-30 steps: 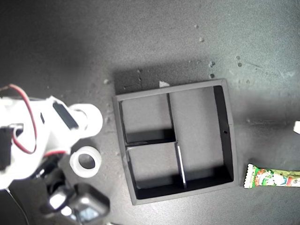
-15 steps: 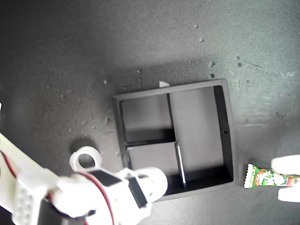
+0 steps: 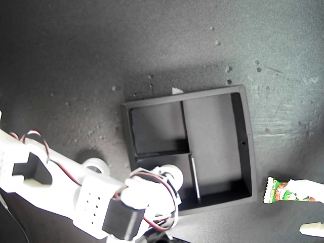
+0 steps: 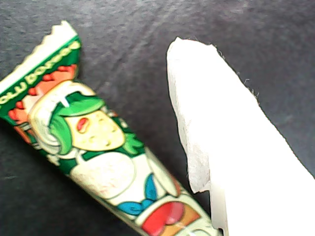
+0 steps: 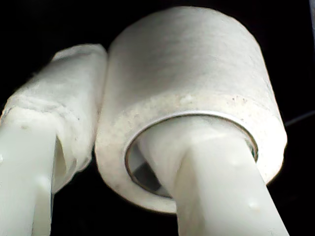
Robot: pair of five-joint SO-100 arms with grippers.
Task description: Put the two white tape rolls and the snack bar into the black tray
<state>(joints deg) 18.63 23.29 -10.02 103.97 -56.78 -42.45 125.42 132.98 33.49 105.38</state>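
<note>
- Dark grey speckled tabletop [image 3: 101, 61] beneath me.
- Square black plastic tray [image 3: 247, 147] lies on it.
- Green-white-red wrapped snack bar [image 3: 279, 191] nearby.
- White tape ring [image 3: 95, 164] there too.

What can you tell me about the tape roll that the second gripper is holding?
The held tape roll is a white ring with a matte, slightly fuzzy outer face and a smooth inner rim. My second gripper is shut on its wall: one finger passes through the centre hole, the padded other finger presses on the outside. In the exterior view the roll is partly hidden by the arm, over the small compartment of the black tray nearer that view's bottom. Whether it touches the floor there cannot be seen.
</note>
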